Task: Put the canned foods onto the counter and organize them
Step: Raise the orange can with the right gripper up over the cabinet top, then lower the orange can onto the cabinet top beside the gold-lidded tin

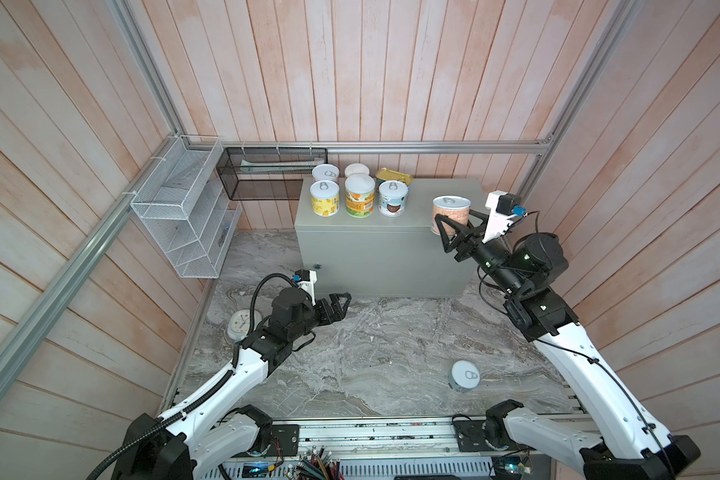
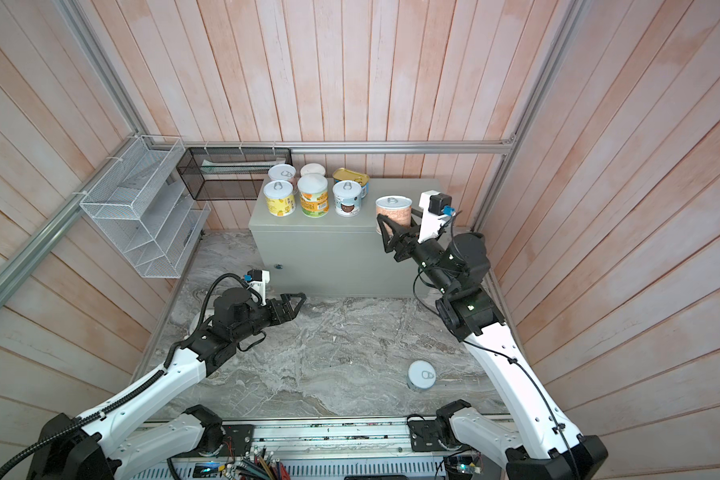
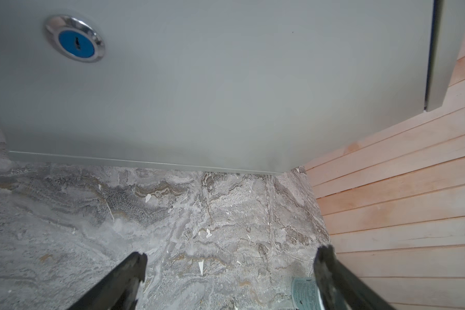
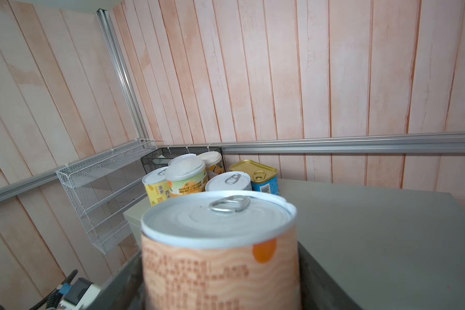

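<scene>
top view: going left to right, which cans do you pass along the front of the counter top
yellow-label can → orange-and-green-label can → white can with a dark round picture → pink-label can, held in the right gripper

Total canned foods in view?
8. Counter left end, front row: yellow can, orange can, blue can; back row: tabbed can, white-lidded can, gold tin. Pink can in right gripper. Loose can on the marble. None evidently hidden.
</scene>
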Robot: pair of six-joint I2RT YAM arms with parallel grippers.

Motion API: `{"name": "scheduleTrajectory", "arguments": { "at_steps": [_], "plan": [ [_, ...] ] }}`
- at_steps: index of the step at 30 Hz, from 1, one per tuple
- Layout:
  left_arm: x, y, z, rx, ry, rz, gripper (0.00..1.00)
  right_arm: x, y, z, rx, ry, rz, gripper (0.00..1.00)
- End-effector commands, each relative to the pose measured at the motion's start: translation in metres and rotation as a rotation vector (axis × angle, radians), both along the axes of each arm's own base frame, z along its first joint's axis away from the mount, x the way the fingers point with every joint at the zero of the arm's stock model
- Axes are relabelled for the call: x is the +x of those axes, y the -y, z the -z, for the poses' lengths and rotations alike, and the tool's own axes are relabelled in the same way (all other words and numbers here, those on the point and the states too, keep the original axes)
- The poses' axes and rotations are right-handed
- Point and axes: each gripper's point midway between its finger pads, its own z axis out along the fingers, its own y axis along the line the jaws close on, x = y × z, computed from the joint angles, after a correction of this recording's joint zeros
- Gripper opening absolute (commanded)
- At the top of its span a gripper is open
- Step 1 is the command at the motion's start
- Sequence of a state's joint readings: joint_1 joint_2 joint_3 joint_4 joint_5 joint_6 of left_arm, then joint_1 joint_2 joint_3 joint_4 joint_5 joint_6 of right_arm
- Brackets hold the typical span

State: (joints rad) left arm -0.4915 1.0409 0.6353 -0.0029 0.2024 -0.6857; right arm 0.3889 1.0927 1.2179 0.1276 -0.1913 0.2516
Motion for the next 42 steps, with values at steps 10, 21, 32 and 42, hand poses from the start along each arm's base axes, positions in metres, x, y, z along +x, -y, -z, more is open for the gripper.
{"name": "scheduleTrajectory", "arguments": {
  "at_steps": [10,21,32,42],
  "plan": [
    [-0.007,-0.005,0.008,0.006,-0.006,-0.009,1.00,0.032,0.014,-0.073,0.051,0.205,0.027,0.67],
    [-0.010,-0.011,0.009,0.011,-0.016,-0.027,1.00,0.097,0.014,-0.071,0.030,0.208,0.059,0.67],
    [-0.011,-0.013,0.008,0.010,-0.021,-0.040,1.00,0.159,0.009,-0.043,-0.019,0.157,0.081,0.67],
    [-0.011,-0.013,0.006,0.005,-0.028,-0.040,1.00,0.198,0.006,-0.010,-0.047,0.092,0.116,0.67]
  ]
}}
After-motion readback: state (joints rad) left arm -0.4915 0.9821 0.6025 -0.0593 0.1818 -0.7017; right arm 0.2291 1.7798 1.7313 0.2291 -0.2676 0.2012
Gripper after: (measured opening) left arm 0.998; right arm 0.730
